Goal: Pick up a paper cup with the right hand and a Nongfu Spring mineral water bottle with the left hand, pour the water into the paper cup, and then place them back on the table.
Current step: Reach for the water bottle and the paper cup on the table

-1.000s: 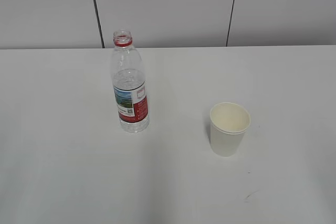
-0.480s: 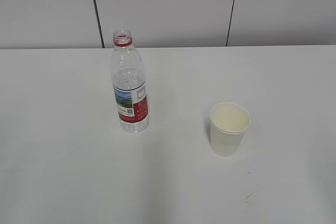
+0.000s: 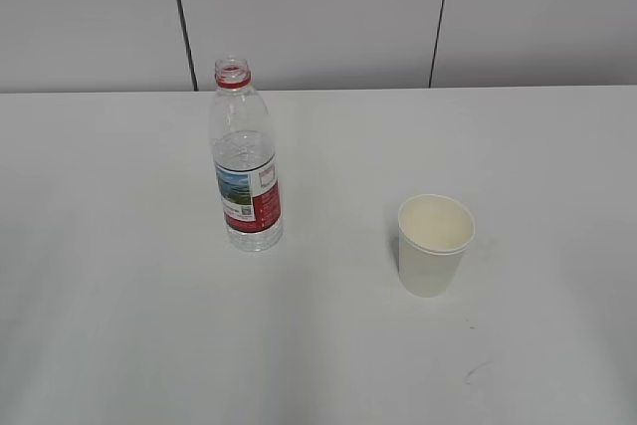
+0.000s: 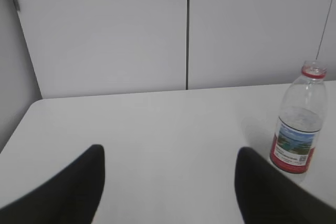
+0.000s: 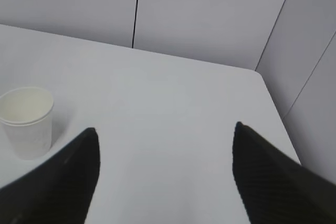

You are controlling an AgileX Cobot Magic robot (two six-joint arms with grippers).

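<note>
The Nongfu Spring bottle [image 3: 246,161] stands upright and uncapped on the white table [image 3: 119,296], left of centre; it also shows at the right of the left wrist view [image 4: 297,121]. The white paper cup [image 3: 434,244] stands upright to its right, and shows at the left of the right wrist view [image 5: 27,121]. My left gripper [image 4: 170,153] is open and empty, with the bottle ahead and to the right of its right finger. My right gripper [image 5: 165,132] is open and empty, with the cup ahead and to the left of its left finger. Neither arm shows in the exterior view.
A small dark scuff [image 3: 476,372] marks the table in front of the cup. Grey wall panels [image 3: 318,7] stand behind the table's far edge. The table's right edge and corner [image 5: 262,77] show in the right wrist view, its left edge [image 4: 23,119] in the left wrist view.
</note>
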